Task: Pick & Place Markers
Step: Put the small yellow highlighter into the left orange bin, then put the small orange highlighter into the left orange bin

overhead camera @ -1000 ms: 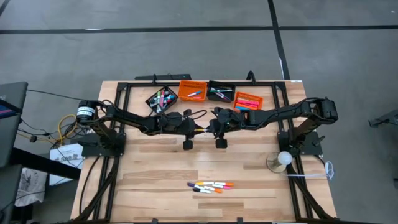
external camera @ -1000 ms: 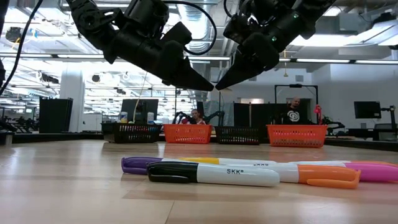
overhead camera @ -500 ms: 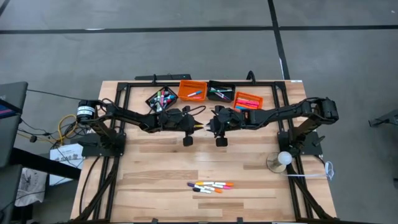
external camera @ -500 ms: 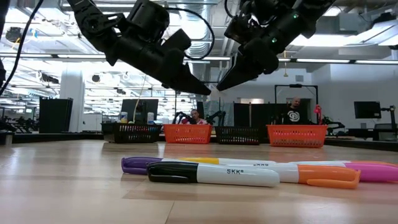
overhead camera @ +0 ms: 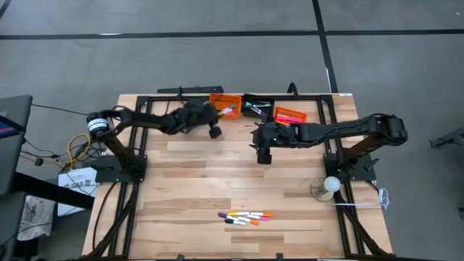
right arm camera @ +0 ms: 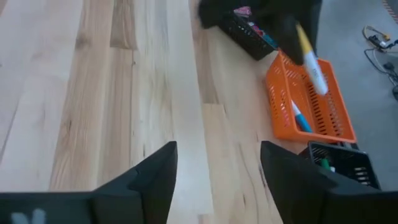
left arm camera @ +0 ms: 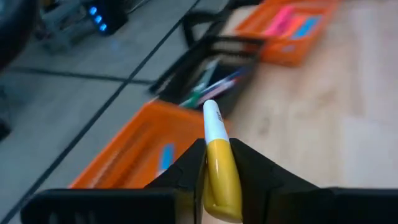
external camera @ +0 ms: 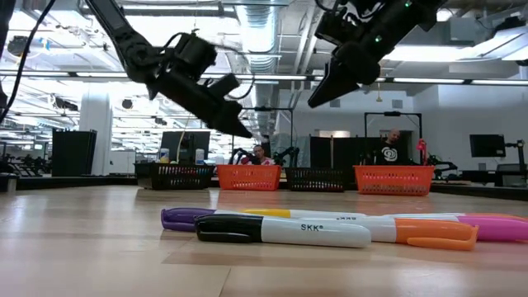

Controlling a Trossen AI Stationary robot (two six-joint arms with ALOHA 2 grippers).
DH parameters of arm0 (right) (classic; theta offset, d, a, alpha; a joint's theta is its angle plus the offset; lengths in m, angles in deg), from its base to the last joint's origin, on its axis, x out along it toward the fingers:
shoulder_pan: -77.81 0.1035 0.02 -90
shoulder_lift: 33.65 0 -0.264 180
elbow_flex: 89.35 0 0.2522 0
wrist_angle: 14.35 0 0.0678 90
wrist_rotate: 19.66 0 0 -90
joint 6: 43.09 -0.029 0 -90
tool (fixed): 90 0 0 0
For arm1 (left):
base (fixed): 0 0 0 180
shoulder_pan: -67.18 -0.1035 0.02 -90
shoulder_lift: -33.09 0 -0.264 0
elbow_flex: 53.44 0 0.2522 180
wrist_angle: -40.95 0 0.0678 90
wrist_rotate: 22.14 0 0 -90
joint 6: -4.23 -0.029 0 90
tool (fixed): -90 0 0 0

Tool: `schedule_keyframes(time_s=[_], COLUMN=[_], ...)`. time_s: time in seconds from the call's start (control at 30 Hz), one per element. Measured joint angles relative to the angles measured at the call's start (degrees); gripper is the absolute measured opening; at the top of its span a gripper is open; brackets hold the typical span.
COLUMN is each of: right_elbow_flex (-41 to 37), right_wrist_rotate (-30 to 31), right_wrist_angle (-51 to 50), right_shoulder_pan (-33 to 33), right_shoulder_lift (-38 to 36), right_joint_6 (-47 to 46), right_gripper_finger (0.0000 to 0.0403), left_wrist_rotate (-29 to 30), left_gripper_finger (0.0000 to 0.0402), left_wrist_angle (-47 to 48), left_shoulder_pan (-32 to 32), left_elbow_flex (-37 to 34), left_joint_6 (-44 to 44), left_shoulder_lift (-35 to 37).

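Four bins (overhead camera: pixel 224 106) flank the left fingers' (left arm camera: pixel 217 163) yellow marker (left arm camera: pixel 217 163).

Grey tiled floor (overhead camera: pixel 217 43) all around the pale wooden surface (overhead camera: pixel 188 188). Beyond it, an open hall: ceiling ducts (external camera: pixel 264 25), strip lights (external camera: pixel 462 80), a dark monitor (external camera: pixel 487 145).

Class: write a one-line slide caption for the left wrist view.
Left gripper shut on a yellow-and-white marker, held over an orange bin.

4 bins (overhead camera: pixel 224 106) at table's far edge: 2 orange, 2 black. approx 7 markers (overhead camera: pixel 246 217) in near cluster, 1 yellow marker (left arm camera: pixel 219 171) held. 2 arms.
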State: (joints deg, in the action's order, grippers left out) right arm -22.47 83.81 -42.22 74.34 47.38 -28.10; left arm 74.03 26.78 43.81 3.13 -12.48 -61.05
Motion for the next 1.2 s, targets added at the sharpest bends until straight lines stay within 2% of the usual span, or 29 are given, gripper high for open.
schedule_keyframes(time_s=[0.2,0.4,0.67,0.8,0.93,1.03,1.2], right_elbow_flex=[0.00,-0.02,-0.02,-0.02,-0.07,-1.95,-7.30], right_wrist_rotate=[-0.04,-0.15,0.00,-0.79,-8.89,-14.42,-12.04], right_wrist_angle=[-0.01,-0.04,-0.32,-5.26,-11.02,-10.13,-6.16], right_shoulder_pan=[0.00,0.07,0.07,-0.02,1.49,4.92,14.35], right_shoulder_lift=[-0.17,0.77,0.77,0.77,0.77,0.77,0.77], right_joint_6=[-1.47,-1.49,-2.50,-5.21,-10.37,-15.29,-23.31], right_gripper_finger=[0.0228,0.0229,0.0228,0.0224,0.0216,0.0211,0.0203], left_wrist_rotate=[-7.48,-10.51,-10.34,-9.17,-9.24,-9.28,-8.86], left_gripper_finger=[0.0063,0.0082,0.0128,0.0137,0.0136,0.0131,0.0124], left_wrist_angle=[0.08,0.05,0.03,0.62,5.99,11.83,13.98], left_shoulder_pan=[-8.03,-9.56,-9.58,-9.14,-5.71,-0.49,12.45], left_elbow_flex=[0.00,0.00,0.00,0.00,-0.02,-0.17,-3.95], left_joint_6=[3.49,3.66,6.26,9.48,9.91,9.86,12.70], left_shoulder_lift=[-0.03,-0.05,-0.05,0.47,4.54,8.45,13.96])
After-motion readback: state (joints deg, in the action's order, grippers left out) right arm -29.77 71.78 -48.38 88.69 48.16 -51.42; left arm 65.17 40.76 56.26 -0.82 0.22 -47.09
